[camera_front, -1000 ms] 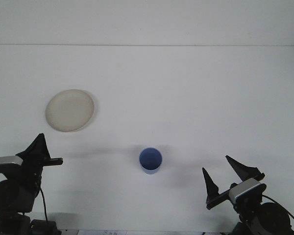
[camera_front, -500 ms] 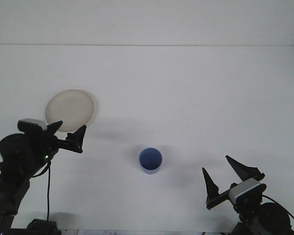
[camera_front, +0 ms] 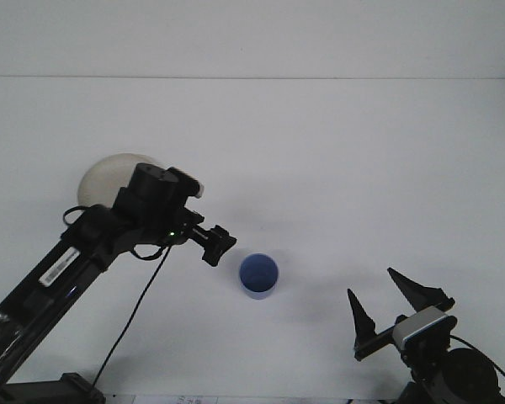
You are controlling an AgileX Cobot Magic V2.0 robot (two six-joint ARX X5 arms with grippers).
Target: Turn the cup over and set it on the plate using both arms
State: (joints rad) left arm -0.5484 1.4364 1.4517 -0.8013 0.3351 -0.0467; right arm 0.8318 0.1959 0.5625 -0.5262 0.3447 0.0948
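A: Where does the cup [camera_front: 258, 275] sit?

B: On the white surface [camera_front: 337, 160], near the front middle, mouth facing up toward the camera — blue inside. The plate [camera_front: 97, 174] lies well apart from it, up and to the left, half hidden behind the left arm [camera_front: 76, 252].

A: And the step in hand?

B: I judge it as the reach for the cup. To do it well, the left gripper [camera_front: 215, 244] should come down from above, straddle the wall without nudging the cup, and close only once centred — a thin cup will skate away on a smooth surface.

A: The arm's pose?

B: Stretched diagonally from the lower left corner, wrist bent, its tip just beside the cup's upper left rim, not touching. Those fingers are parted. The right gripper [camera_front: 380, 313] waits low at the right, its 2 fingers spread wide, holding nothing.
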